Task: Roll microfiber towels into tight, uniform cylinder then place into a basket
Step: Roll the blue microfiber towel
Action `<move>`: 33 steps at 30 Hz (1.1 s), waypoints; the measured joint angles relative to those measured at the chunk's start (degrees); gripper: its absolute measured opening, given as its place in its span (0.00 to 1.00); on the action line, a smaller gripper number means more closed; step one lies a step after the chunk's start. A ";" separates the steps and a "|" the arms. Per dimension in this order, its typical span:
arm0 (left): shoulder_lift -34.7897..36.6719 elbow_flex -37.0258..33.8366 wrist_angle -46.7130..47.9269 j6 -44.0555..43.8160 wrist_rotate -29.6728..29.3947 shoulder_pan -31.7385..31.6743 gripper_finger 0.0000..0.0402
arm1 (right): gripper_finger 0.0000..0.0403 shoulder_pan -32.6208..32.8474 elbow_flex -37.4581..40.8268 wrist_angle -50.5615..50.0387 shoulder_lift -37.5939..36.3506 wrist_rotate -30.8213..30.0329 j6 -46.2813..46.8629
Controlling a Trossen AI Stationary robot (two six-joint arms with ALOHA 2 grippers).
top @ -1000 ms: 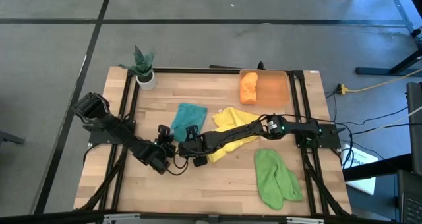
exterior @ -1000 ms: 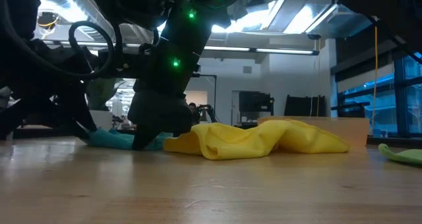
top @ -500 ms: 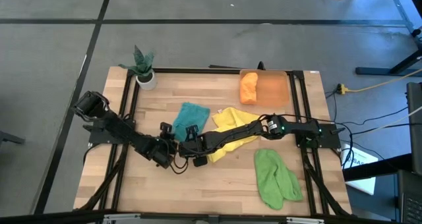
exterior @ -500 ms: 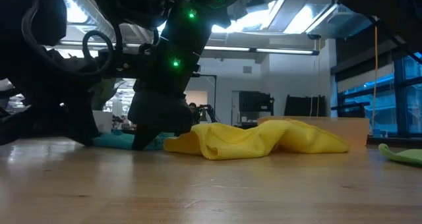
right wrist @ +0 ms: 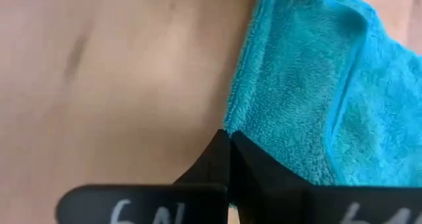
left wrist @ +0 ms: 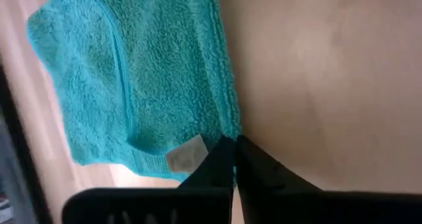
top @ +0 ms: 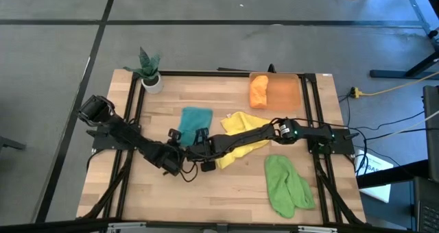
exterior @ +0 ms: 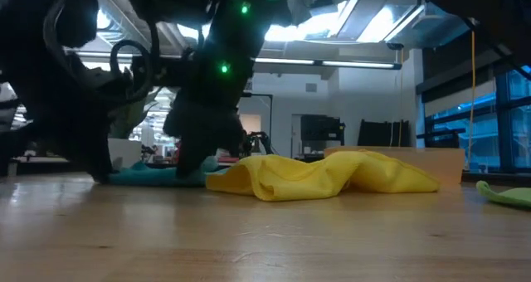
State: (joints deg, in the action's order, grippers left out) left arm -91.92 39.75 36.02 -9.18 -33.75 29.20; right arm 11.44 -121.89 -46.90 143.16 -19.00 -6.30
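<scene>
The wooden surface (top: 226,185) carries four towels. The light green towel (top: 287,185) lies crumpled near the front right. The yellow towel (top: 240,129) is bunched in the middle, under the right arm. The teal towel (top: 194,121) lies folded left of it. The orange towel (top: 258,90) sits in the orange basket (top: 285,94) at the back right. The left hand (left wrist: 235,159) is clenched on the teal towel's near corner; the right hand (right wrist: 229,153) is clenched on its other near corner. A potted plant (top: 149,70) stands at the back left.
</scene>
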 joint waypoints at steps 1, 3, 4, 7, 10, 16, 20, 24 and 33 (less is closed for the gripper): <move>0.00 0.56 0.09 0.30 0.33 0.09 0.00 | 0.01 0.17 0.00 -0.58 -0.21 0.80 0.56; 0.00 1.89 1.41 0.41 0.72 0.46 0.00 | 0.01 0.27 0.00 -1.13 -0.22 2.25 1.82; 0.00 2.70 2.04 0.43 0.79 0.60 0.00 | 0.01 0.35 0.00 -1.64 -0.22 2.78 2.38; 0.00 5.11 5.00 0.37 2.14 0.93 0.00 | 0.01 0.79 -0.07 -2.07 -0.34 2.88 3.11; 0.00 7.64 8.11 -0.85 4.01 1.33 0.00 | 0.01 1.72 -0.15 -2.21 -0.55 1.37 3.34; 0.00 10.37 12.88 -3.69 4.04 1.33 0.00 | 0.01 2.17 -0.20 -2.28 -0.85 -0.50 4.31; 0.04 11.41 14.74 -5.74 2.80 1.30 0.00 | 0.01 2.22 -0.20 -3.79 -2.03 -2.98 4.56; 0.08 11.61 14.89 -5.73 2.90 1.30 0.00 | 0.01 2.25 -0.11 -4.02 -3.21 -3.30 4.56; 0.17 11.58 14.95 -5.43 5.41 -0.71 0.00 | 0.01 -0.90 -0.13 -4.46 -3.55 6.56 4.04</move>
State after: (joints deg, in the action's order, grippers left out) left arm -91.75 51.33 50.96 -14.62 -28.34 28.49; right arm 10.54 -122.02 -51.36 139.61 -12.44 -2.26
